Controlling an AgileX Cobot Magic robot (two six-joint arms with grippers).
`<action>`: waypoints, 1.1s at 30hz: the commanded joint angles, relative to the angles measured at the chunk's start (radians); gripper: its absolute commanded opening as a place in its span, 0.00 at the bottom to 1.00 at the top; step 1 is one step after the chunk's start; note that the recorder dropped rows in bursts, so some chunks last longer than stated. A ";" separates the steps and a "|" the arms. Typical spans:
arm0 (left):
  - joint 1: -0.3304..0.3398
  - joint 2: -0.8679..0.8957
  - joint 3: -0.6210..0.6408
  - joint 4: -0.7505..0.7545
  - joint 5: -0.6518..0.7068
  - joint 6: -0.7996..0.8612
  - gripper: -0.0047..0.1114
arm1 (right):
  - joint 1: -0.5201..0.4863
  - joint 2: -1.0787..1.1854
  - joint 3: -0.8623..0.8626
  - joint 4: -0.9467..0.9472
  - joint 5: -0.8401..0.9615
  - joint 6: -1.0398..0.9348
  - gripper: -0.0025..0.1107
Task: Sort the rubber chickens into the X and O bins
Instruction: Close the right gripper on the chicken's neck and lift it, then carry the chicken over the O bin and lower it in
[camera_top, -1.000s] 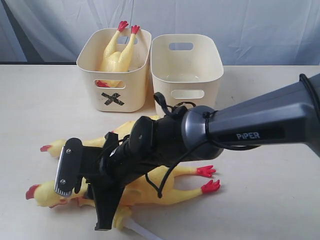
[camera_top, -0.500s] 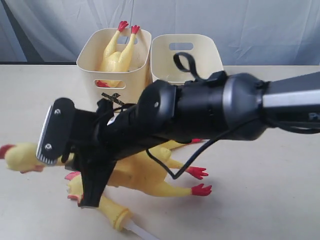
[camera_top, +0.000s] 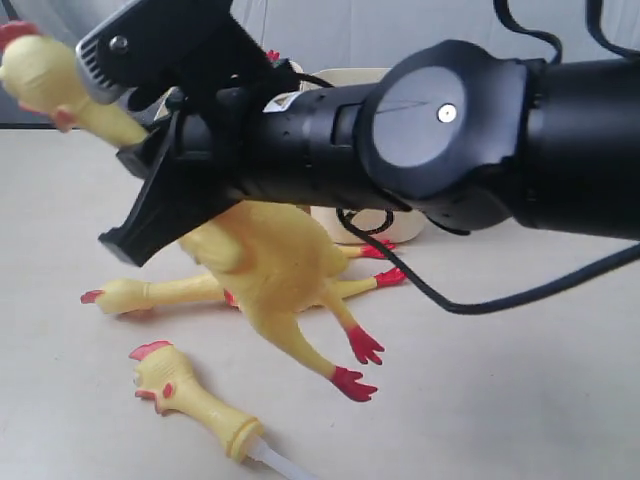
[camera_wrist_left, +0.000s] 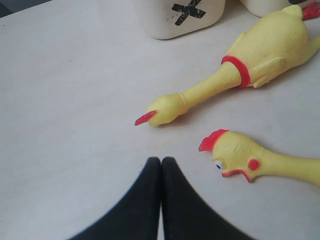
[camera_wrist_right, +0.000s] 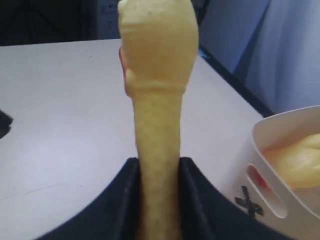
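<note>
The right gripper (camera_top: 140, 130) clamps the neck of a whole yellow rubber chicken with red feet (camera_top: 270, 260), which has risen off the table (camera_top: 520, 380) and dangles below the jaws. The cream plastic X-marked bin (camera_wrist_right: 280, 120) sits near, ahead; sorting can proceed. The left gripper (camera_wrist_left: 161, 167) is closed, empty.

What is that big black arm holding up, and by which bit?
A whole chicken, pinched by its neck between the right jaws, with its body and feet hanging below. The left jaws are shut on nothing.

Beige tabletop (camera_top: 520, 400) w/ pale curtain (camera_top: 330, 25) behind.
</note>
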 joint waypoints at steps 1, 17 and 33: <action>0.000 -0.005 0.006 -0.005 -0.015 -0.002 0.04 | -0.018 -0.068 0.081 0.085 -0.239 0.013 0.01; 0.000 -0.005 0.006 -0.005 -0.020 -0.002 0.04 | -0.275 -0.186 0.142 0.396 -0.424 0.024 0.01; 0.000 -0.005 0.006 -0.016 -0.048 -0.002 0.04 | -0.571 -0.138 0.142 -0.288 -0.667 1.184 0.01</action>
